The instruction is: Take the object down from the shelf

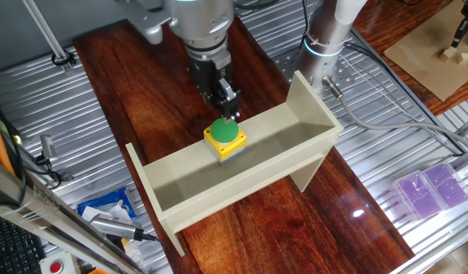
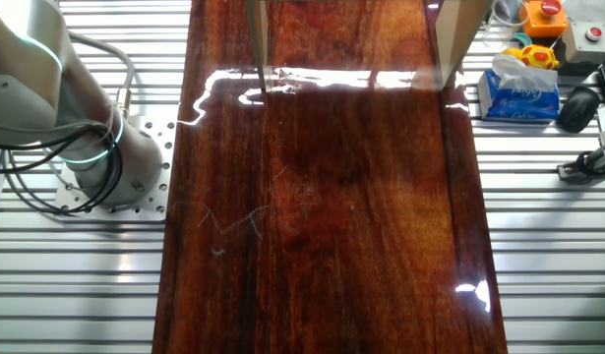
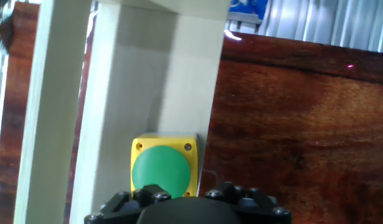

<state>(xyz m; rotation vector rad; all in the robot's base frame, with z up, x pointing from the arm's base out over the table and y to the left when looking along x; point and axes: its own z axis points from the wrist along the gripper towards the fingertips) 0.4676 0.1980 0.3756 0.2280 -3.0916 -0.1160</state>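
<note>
The beige shelf (image 1: 294, 125) stands across the dark wooden table. The yellow box with the green dome button (image 1: 224, 138) sits in its trough against the far wall, about midway along. In the hand view the box (image 3: 163, 165) lies low and left of centre, between the shelf's walls (image 3: 54, 112). My gripper (image 1: 230, 113) hangs just above the button's far edge, fingers pointing down. Its fingertips are hidden in the hand view and overlap in the fixed view, so their gap does not show. In the other fixed view only the shelf's legs (image 2: 258, 39) show.
The robot base (image 1: 325, 38) stands behind the shelf's right end, with cables beside it. A tissue pack (image 2: 518, 88) and tools lie off the board's edge. Purple boxes (image 1: 431, 190) sit at the right. Bare wooden board (image 2: 322, 216) stretches in front of the shelf.
</note>
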